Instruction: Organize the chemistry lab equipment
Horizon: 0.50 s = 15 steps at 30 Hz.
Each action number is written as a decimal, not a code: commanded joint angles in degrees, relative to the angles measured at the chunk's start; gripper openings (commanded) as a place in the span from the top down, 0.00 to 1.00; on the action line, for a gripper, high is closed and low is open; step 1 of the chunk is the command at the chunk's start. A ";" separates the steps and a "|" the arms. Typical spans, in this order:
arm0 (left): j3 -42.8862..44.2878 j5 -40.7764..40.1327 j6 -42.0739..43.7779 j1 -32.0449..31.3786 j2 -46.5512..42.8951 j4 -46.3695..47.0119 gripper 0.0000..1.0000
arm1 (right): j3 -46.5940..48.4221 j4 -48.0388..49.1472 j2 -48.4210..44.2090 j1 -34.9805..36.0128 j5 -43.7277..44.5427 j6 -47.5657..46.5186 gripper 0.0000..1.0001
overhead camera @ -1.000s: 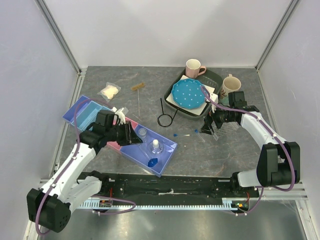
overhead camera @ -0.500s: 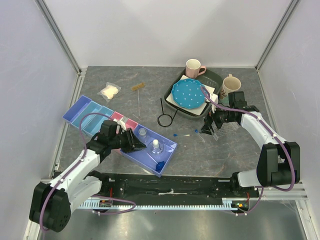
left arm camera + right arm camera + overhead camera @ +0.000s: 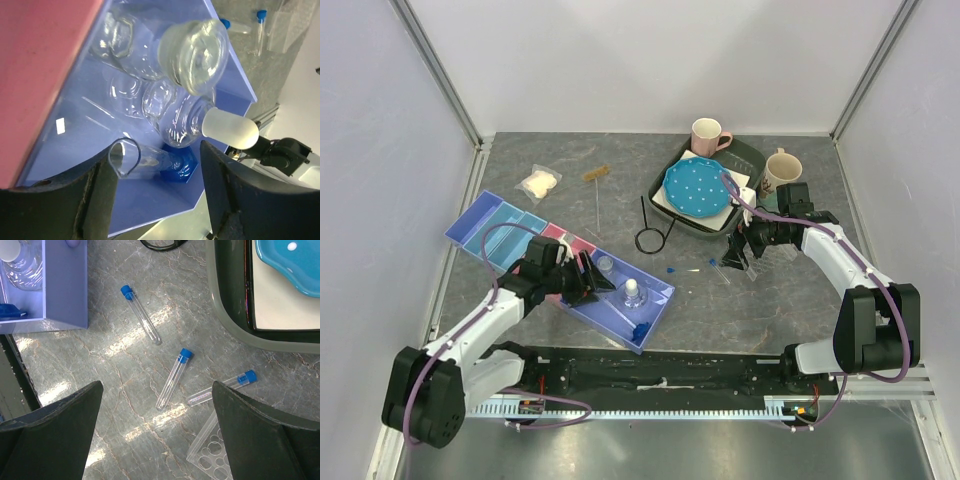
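Lab equipment sits in two groups. In the end bay of the blue tray [image 3: 485, 215] are a white-capped bottle [image 3: 200, 125], a second clear bottle [image 3: 195, 50] and a glass cylinder [image 3: 145, 160] on a blue hexagonal foot [image 3: 640, 328]. Three blue-capped tubes [image 3: 172, 377] lie loose on the worktop [image 3: 800, 310] beside the clear rack [image 3: 210, 450].

Your left arm runs low from its base, with the elbow out to the left and the wrist turned right over the tray's near end. The left fingers [image 3: 95, 200] stand apart, wider than the cylinder. It lies between them in the bay, and neither finger touches it.

Your right arm comes up from its base and folds back to the left, so the wrist hangs over the tubes and looks down at a slant. The right fingers [image 3: 50, 430] are spread wide and hold nothing.

Farther back on the worktop, the wire ring [image 3: 651, 240], the thin sticks [image 3: 597, 210] and the bag of white wads [image 3: 539, 183] lie apart from both arms.

From above, the left wrist covers part of the tray's pink bays. Only the cylinder's blue foot reads clearly there, because the glass is lost against the tray. In the left wrist view the clear glass overlaps, so you cannot count the bottles with certainty. The right wrist hides most of the rack from above, and its own camera cuts the rack off at one corner.
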 commanded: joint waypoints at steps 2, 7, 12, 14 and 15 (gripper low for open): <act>5.70 -6.17 2.03 0.39 3.93 -7.63 0.29 | 2.18 0.14 -1.17 -0.08 -1.80 -1.36 0.02; 7.72 -7.57 2.38 0.39 3.67 -8.60 0.27 | 2.27 0.05 -1.34 -0.17 -1.53 -1.54 0.02; 11.93 -8.98 5.89 0.39 2.80 -12.55 0.27 | 2.27 0.05 -1.43 -0.17 -1.53 -1.54 0.02; 13.87 -10.03 8.96 0.48 1.66 -13.96 0.27 | 2.27 0.14 -1.35 -0.08 -1.53 -1.63 0.02; 15.88 -10.30 10.28 0.48 1.22 -15.09 0.26 | 2.18 0.05 -1.43 -0.08 -1.53 -1.63 0.02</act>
